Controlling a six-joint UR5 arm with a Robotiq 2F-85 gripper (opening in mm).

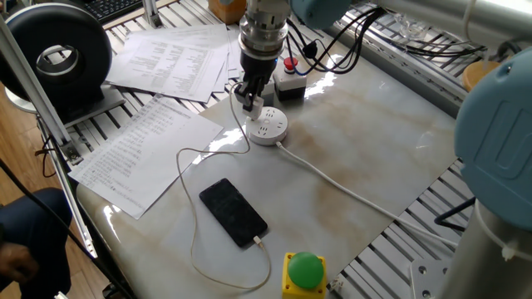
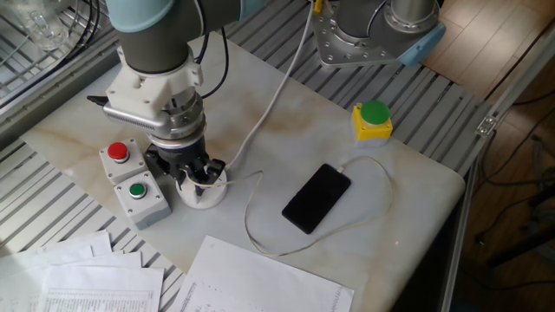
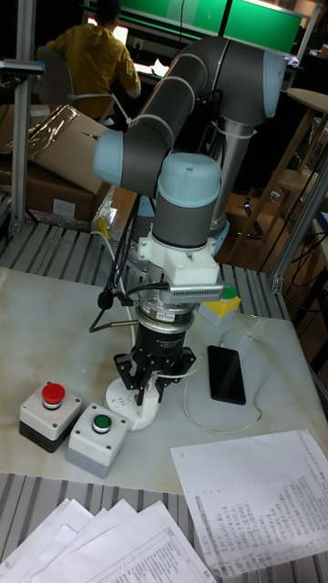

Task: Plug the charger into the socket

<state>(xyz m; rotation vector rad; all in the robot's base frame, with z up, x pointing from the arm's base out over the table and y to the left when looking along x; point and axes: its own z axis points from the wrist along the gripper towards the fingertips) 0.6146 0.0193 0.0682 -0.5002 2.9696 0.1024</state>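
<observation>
The claw [image 1: 249, 97] pinches the small white charger [image 1: 252, 104] above the round, slotted socket [image 1: 268, 127], upper centre of the marbled counter [image 1: 374, 141] (tall view shows the charger between dark fingers [image 3: 138, 378]).

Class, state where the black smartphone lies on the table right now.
In one fixed view the smartphone lies flat near the front edge, between the socket and the yellow box.

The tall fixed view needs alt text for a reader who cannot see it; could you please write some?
A robot arm's gripper holds a small white charger just over a round white socket on a marble table. Two grey boxes, one with a red button and one with a green button, sit beside the socket, with a black smartphone and printed papers nearby.
</observation>
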